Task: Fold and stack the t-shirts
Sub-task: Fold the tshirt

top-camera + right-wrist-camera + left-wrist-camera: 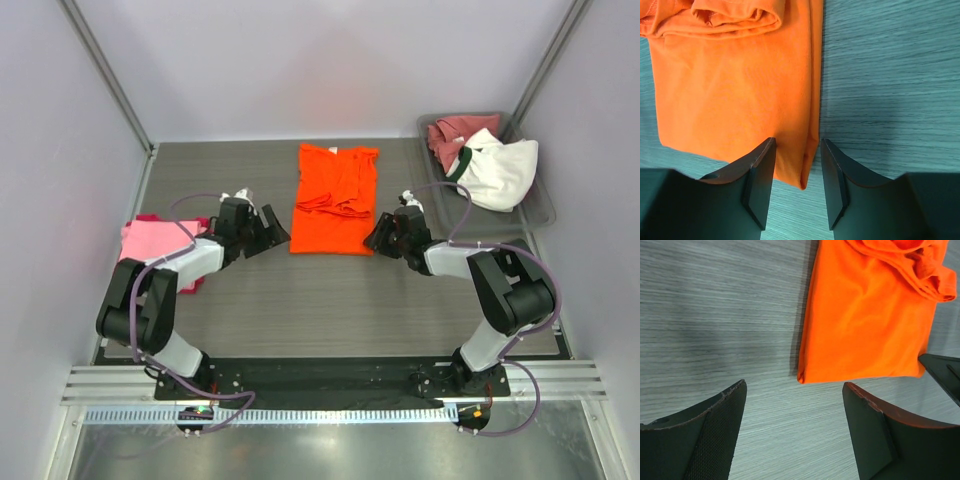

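A bright orange t-shirt (335, 205), folded lengthwise with its sleeves tucked in, lies flat mid-table. My left gripper (275, 235) is open and empty just off the shirt's near left corner. In the left wrist view the corner of the shirt (865, 315) lies just ahead of the gap of that gripper (795, 390). My right gripper (375, 238) is open with its jaws straddling the shirt's near right corner (730, 90), and the cloth edge lies between the fingers of that gripper (797, 142). A light pink t-shirt (150, 240) lies folded at the left on a magenta one (148, 217).
A grey tray (540, 215) at the back right holds a crumpled dusty rose-red t-shirt (455, 132) and a white one with a dark green collar (500, 172). Walls close in the table on the left, back and right. The right gripper's finger (940, 370) shows in the left wrist view.
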Controlling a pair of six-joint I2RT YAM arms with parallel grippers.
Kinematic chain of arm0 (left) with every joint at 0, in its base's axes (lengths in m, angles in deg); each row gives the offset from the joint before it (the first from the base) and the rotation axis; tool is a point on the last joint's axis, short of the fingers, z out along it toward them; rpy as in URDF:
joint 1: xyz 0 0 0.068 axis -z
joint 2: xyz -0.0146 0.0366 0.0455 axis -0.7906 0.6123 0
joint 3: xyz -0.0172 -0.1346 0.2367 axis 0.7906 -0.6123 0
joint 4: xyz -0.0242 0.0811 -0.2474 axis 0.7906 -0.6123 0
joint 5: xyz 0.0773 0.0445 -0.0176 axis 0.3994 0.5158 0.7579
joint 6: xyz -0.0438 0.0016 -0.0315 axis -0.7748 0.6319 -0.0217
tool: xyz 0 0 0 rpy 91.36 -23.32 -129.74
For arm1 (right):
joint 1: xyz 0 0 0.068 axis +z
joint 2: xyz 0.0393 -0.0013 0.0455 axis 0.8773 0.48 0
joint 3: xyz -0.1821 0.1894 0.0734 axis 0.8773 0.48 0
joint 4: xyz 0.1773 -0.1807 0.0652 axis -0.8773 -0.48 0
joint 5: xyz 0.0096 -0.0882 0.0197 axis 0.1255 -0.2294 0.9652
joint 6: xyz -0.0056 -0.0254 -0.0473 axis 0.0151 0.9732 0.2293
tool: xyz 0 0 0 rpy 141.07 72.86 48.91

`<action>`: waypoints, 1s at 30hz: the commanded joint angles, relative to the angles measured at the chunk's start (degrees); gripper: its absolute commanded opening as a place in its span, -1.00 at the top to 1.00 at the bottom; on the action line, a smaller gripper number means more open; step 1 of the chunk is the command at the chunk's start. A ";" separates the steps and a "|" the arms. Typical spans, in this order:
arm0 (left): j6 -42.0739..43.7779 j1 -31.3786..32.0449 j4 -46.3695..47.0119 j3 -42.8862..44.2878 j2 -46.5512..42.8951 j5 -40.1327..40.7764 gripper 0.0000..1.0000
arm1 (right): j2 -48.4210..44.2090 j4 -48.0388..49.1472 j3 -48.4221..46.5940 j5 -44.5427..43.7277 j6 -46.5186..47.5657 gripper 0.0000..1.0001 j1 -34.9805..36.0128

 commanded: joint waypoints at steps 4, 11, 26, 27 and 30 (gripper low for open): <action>-0.14 0.94 -1.19 3.44 3.40 -1.82 -0.55 | -0.03 -2.10 -1.07 2.15 -1.68 0.06 0.39; -0.23 1.64 -5.66 4.67 3.58 -0.85 -0.56 | -2.49 -2.80 0.43 3.57 -1.86 0.17 0.48; 0.13 3.05 -6.20 5.02 5.60 0.11 -0.55 | -0.91 -0.96 0.61 2.86 0.17 0.98 0.48; 0.04 3.14 -6.11 5.37 5.86 -0.15 -0.51 | -1.00 -0.96 0.70 2.86 0.25 0.98 0.48; -0.05 3.31 -6.03 5.72 6.92 -0.15 -0.45 | -1.18 -0.96 0.78 2.77 0.34 0.98 0.48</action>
